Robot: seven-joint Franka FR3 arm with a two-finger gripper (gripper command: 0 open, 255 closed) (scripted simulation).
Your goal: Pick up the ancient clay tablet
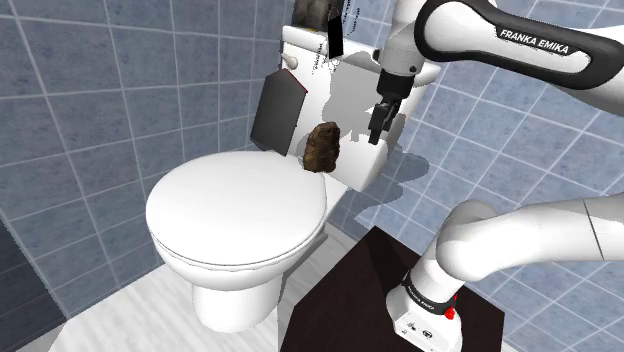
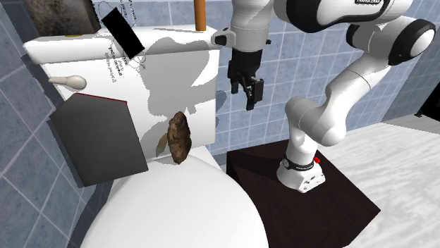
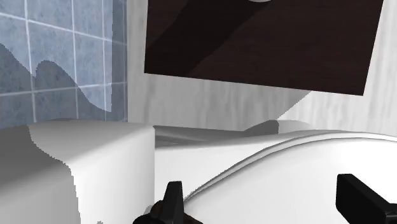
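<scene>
Claw (image 1: pixel 377 128) hovering beside toilet tank (image 1: pixel 352 95), fingers standing apart, gripping nothing. Brown clay tablet (image 1: pixel 323 148) standing on edge at back of toilet lid (image 1: pixel 235 215), close against tank front.

Risks:
- finger nudging upright tablet, toppling it off lid
- fingers striking tank during approach
- pads slipping on rough, uneven faces
</scene>
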